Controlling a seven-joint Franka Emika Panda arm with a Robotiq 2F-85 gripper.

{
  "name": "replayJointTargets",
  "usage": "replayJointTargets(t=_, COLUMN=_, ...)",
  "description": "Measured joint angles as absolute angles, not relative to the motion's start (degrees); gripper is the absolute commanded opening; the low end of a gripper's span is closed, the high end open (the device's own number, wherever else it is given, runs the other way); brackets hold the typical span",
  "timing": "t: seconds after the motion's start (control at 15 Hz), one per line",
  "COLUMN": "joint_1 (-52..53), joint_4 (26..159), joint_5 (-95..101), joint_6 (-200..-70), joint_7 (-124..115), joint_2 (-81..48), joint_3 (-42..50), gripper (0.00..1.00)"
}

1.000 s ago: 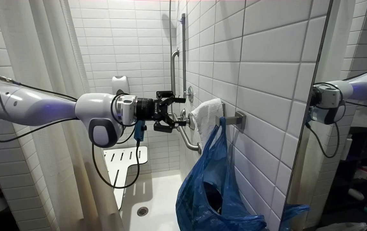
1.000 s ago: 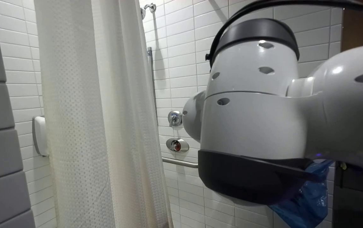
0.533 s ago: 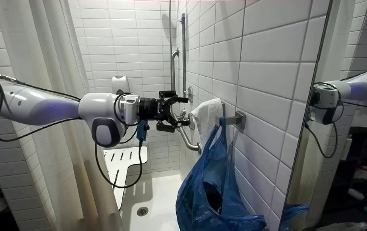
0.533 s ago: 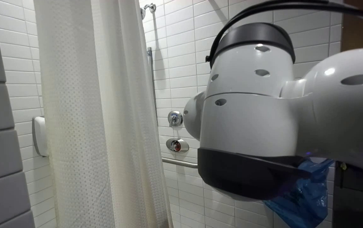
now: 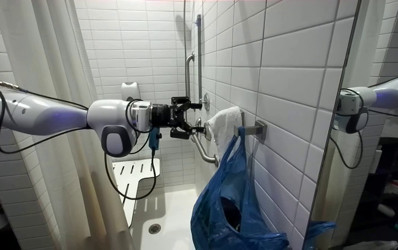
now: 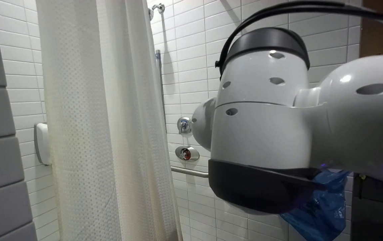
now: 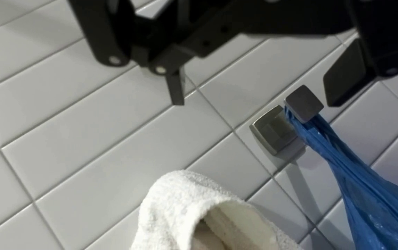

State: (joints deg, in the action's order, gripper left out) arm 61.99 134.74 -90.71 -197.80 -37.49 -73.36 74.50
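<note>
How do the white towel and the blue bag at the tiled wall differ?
The towel is white, matt and fuzzy; the bag is blue, shiny plastic.
The bag visibly hangs from a metal hook; what holds the towel is mostly hidden.
The bag gapes around something dark; the towel rises in a rounded fold.
Both hang beside the tiled wall.

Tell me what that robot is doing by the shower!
A white robot arm is stretched out in front of a cream cloth shower curtain, pointing at a white tiled wall. Its black two-fingered gripper is open and holds nothing. Near it, a fluffy white towel hangs on that wall. Beside the towel, a blue plastic bag hangs from a square-ended metal hook. The gripper seems to touch neither one.
</note>
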Motion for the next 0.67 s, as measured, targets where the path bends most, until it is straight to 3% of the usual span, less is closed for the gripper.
replayJointTargets(t=0.67, joint_1=55.7, joint_4=129.9, joint_5=-90.7, joint_6=-197.8, joint_7=-32.1, joint_2=-73.4, joint_3=74.4, gripper=1.00)
